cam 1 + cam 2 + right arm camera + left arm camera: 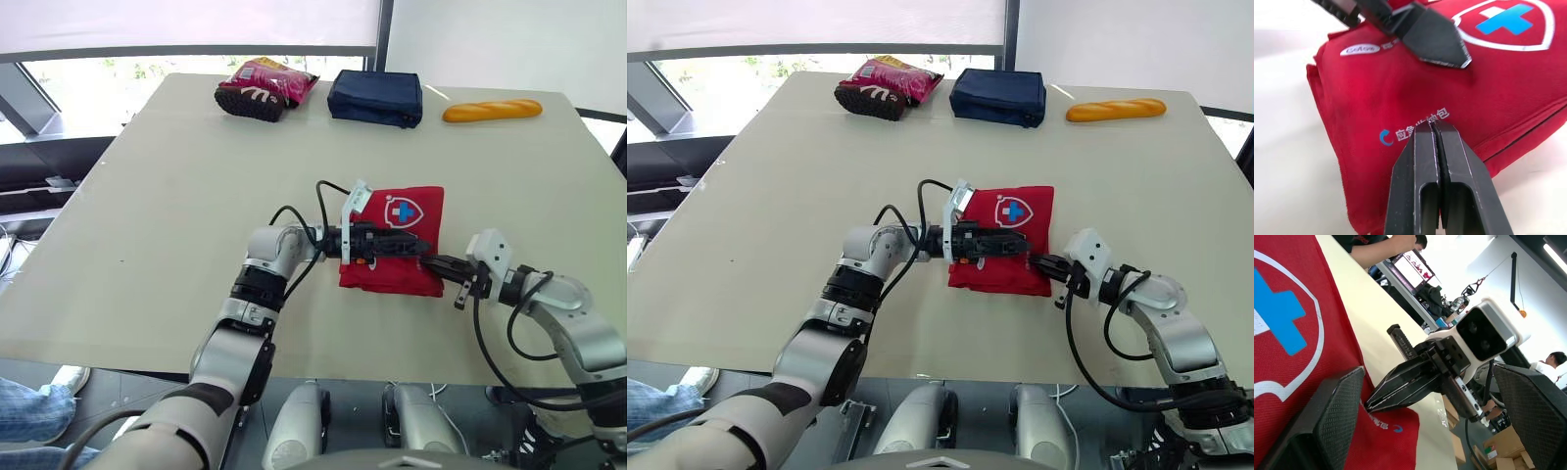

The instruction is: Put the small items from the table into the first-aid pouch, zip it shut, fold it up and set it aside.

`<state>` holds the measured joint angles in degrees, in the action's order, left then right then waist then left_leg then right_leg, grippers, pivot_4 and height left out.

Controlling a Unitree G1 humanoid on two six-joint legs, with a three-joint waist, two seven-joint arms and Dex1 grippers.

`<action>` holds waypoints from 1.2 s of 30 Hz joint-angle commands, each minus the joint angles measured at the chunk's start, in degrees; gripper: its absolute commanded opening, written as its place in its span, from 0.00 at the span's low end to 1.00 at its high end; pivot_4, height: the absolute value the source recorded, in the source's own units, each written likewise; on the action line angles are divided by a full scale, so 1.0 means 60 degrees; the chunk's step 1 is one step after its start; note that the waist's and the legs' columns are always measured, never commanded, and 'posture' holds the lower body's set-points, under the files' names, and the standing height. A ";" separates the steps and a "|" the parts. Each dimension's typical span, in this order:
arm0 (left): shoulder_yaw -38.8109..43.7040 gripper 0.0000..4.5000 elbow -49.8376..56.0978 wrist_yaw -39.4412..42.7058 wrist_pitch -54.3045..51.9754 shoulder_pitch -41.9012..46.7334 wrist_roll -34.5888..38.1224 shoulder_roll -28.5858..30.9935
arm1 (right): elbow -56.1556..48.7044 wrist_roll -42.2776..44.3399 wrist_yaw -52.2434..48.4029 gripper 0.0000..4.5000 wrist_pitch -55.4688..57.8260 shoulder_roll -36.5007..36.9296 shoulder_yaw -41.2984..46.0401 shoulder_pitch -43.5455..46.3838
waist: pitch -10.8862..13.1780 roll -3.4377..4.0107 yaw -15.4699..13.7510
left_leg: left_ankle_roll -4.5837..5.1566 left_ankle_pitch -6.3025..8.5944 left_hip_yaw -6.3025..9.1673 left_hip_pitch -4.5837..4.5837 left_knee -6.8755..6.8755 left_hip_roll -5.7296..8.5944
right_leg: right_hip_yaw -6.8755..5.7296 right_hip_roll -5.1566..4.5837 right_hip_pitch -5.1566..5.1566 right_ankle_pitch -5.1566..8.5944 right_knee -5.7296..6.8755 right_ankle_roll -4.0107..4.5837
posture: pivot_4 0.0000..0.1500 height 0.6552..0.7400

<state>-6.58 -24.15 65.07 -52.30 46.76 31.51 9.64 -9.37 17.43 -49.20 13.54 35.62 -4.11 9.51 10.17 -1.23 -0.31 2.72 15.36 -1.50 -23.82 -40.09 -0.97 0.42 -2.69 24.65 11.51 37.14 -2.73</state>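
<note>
From the head views, the first-aid pouch (423,204) is seen lying flat on the pale worktop (176,186), toward its near side. The left end effector (413,245) is held over the pouch's near half, and the right end effector (439,262) is set at its near right corner. Along the far edge a crinkled maroon snack bag (266,86), a navy fabric case (375,96) and a baguette (492,110) are lined up, well apart from the pouch.

How the end effectors stand is made plain by the wrist views. In the left wrist view the left end effector's textured black fingers (1334,418) are shown spread wide, with nothing held between them. One finger is over the red cloth, and the right end effector is framed in the gap. A person (1383,246) and cardboard boxes (1501,458) are seen in the background. In the right wrist view the right end effector's two smooth black fingers are shown pressed fully together with nothing gripped. Their tip is just over the pouch's face, beside a line of white printed characters (1403,132).

The pouch is made of red woven cloth with soft, rounded edges, and it is marked with a white shield outline around a blue cross (1508,13). Its inside is not shown, so what it holds cannot be told.
</note>
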 commanded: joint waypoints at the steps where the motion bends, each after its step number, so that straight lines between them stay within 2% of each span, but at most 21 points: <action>1: 0.0149 1.00 0.1234 0.0312 0.0448 -0.0208 0.0205 0.0357 | -0.0237 0.0194 -0.0016 0.01 0.0231 0.0115 0.0369 0.0053 | 0.0001 0.0001 0.0030 | 0.0000 0.0000 -0.0001 -0.0002 0.0000 -0.0001 | 0.0002 0.0000 0.0002 0.0000 0.0000 0.0002 | 1.00 0.72; 3: 0.0292 1.00 0.2038 0.0552 0.0775 -0.0322 0.0354 0.0657 | -0.0445 0.0468 -0.0027 0.01 0.0434 0.0214 0.0669 0.0235 | 0.0006 0.0003 0.0108 | -0.0001 0.0000 0.0001 -0.0004 0.0000 -0.0006 | 0.0002 -0.0001 0.0003 -0.0001 0.0002 0.0005 | 1.00 0.72; 6: 0.0351 1.00 0.3509 0.1105 0.1810 -0.0530 0.0105 0.1746 | -0.0751 0.1056 -0.0108 0.01 0.0949 0.0361 0.1149 0.0748 | 0.0014 0.0011 0.0181 | -0.0002 -0.0001 0.0001 -0.0007 0.0000 -0.0009 | 0.0002 -0.0001 0.0008 0.0000 0.0006 0.0009 | 1.00 0.72; 11: 0.1001 1.00 0.4394 0.1154 0.2415 -0.0586 0.0053 0.3334 | -0.0498 0.1482 0.0031 0.01 0.1339 0.0137 0.1397 0.1880 | 0.0014 0.0018 0.0164 | -0.0002 -0.0001 -0.0001 -0.0003 0.0001 -0.0016 | 0.0000 0.0001 0.0010 0.0008 0.0010 0.0024 | 1.00 0.72; 14: 0.1315 1.00 0.4843 0.1447 0.2768 -0.0863 -0.0068 0.4493 | 0.0501 0.1121 0.0068 0.01 0.1015 -0.0182 0.1138 0.2655 | 0.0018 0.0019 0.0175 | -0.0002 -0.0001 -0.0004 -0.0006 0.0001 -0.0014 | 0.0001 0.0001 0.0011 0.0006 0.0004 0.0020 | 1.00 0.72; 19: 0.1800 1.00 0.5596 0.1751 0.2705 -0.1349 0.0268 0.5801 | 0.2674 0.0302 0.0180 0.01 0.0433 -0.0938 0.0519 0.3819 | 0.0033 0.0017 0.0174 | -0.0001 0.0000 -0.0021 -0.0008 0.0003 -0.0011 | 0.0007 -0.0005 0.0010 0.0006 -0.0008 0.0021 | 1.00 0.72; 23: 0.2234 1.00 0.6212 0.1500 0.2157 -0.1573 0.0889 0.6247 | 0.4075 -0.0513 0.0172 0.01 0.0562 -0.1174 -0.0132 0.4318 | 0.0039 0.0014 0.0154 | -0.0002 -0.0001 -0.0030 -0.0014 0.0002 -0.0014 | 0.0014 -0.0005 0.0018 0.0006 -0.0006 0.0021 | 1.00 0.72; 28: 0.2741 1.00 0.6948 0.0807 0.1356 -0.1774 0.1678 0.6424 | 0.4501 -0.1107 -0.0006 0.01 0.1208 -0.1166 -0.0843 0.3916 | 0.0037 0.0012 0.0178 | -0.0002 -0.0001 -0.0020 -0.0014 0.0003 -0.0013 | 0.0010 -0.0006 0.0016 -0.0003 -0.0003 0.0005 | 1.00 0.72; 32: 0.2856 1.00 0.7242 0.0460 0.1094 -0.1887 0.1977 0.6531 | 0.4208 -0.1051 0.0095 0.01 0.1047 -0.1207 -0.0502 0.3842 | 0.0036 0.0011 0.0200 | -0.0003 -0.0001 -0.0023 -0.0005 0.0002 -0.0024 | 0.0011 0.0004 0.0014 -0.0003 0.0000 0.0004 | 1.00 0.72; 36: 0.2956 1.00 0.7333 0.0298 0.0955 -0.1880 0.2197 0.6758 | 0.3415 -0.0066 0.0194 0.01 0.1625 -0.1075 0.0705 0.3996 | 0.0037 0.0013 0.0191 | -0.0005 -0.0002 -0.0025 0.0004 0.0003 -0.0026 | 0.0012 0.0006 0.0016 -0.0002 0.0027 0.0005 | 1.00 0.72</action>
<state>9.06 18.41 67.24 -46.40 35.25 43.29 48.71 14.12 14.34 -48.20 21.66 28.41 -3.48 33.27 10.40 -1.15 0.84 2.68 15.34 -1.65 -23.81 -40.08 -1.12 0.50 -2.65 24.76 11.50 37.32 -2.70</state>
